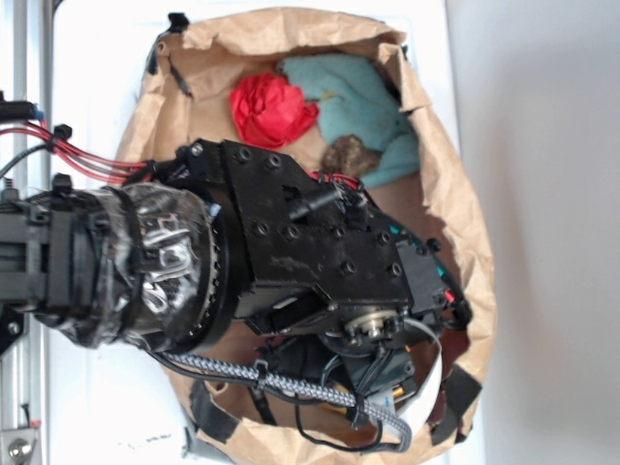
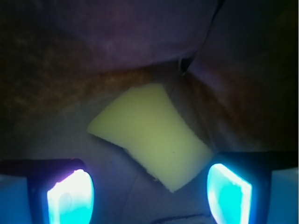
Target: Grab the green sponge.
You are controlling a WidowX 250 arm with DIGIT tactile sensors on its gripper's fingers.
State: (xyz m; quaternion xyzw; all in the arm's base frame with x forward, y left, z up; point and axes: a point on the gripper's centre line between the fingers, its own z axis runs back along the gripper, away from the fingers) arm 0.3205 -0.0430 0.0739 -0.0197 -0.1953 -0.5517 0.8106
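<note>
Down inside the brown paper bag (image 1: 455,223), the hand (image 2: 149,191) hangs wide open with nothing between its glowing blue fingers (image 2: 70,198). Just ahead, the green sponge (image 2: 152,140), yellow-looking, lies flat on the bag's floor. Farther off sit a red cloth (image 1: 271,107) and teal plush (image 1: 358,107).

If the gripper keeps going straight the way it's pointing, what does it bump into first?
Most likely the green sponge: it lies right ahead of the open gripper, between its two fingers, though how far off it is isn't clear.
</note>
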